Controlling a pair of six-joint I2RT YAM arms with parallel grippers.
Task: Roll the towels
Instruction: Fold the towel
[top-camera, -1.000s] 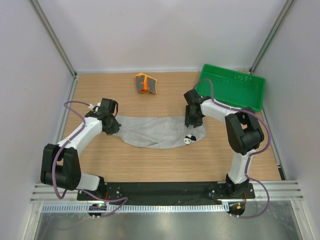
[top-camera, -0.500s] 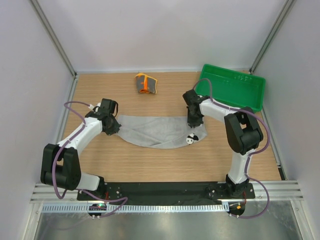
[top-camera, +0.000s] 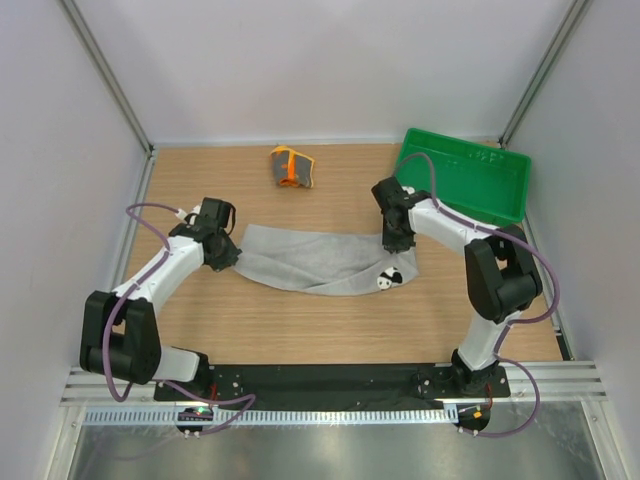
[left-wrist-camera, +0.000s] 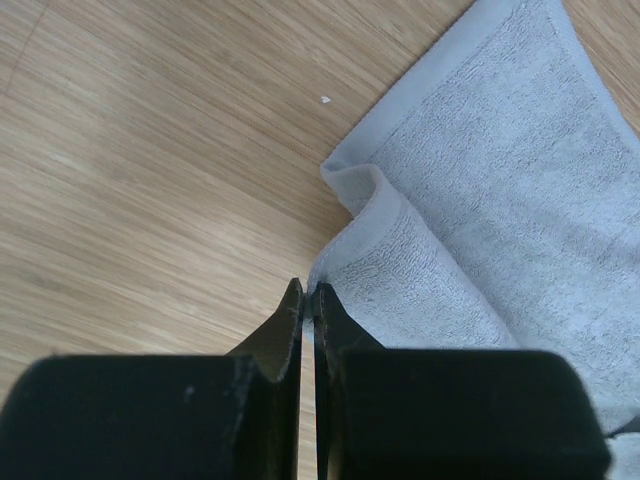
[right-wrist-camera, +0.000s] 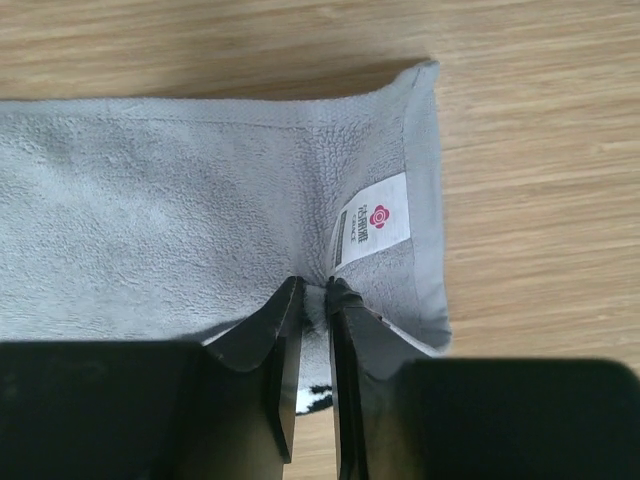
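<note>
A plain light grey towel (top-camera: 315, 262) of soft terry cloth lies spread across the middle of the wooden counter (top-camera: 300, 320), drawn out lengthwise between the two arms. The left claw (top-camera: 225, 250) sits at the towel's left end. In the left wrist view its black fingers (left-wrist-camera: 270, 345) are pressed together with only a hairline slit between them, and their tips nip the hemmed edge, which buckles up into a small fold just ahead of them. The right claw (top-camera: 397, 243) is at the towel's right end. In the right wrist view its fingers (right-wrist-camera: 275, 330) are nearly closed, pinching a ridge of the cloth just beside a white sewn-in label (right-wrist-camera: 372, 222) with a red mark. The hemmed right border runs past the fingers on the right side. A small black-and-white patch (top-camera: 388, 281) shows at the towel's near right corner.

The second cloth, an orange and yellow towel (top-camera: 291, 167) with grey backing, lies bunched at the far edge of the counter, well apart from both claws. A green plastic tray (top-camera: 470, 190) rests at the far right corner, near the right arm's elbow.
</note>
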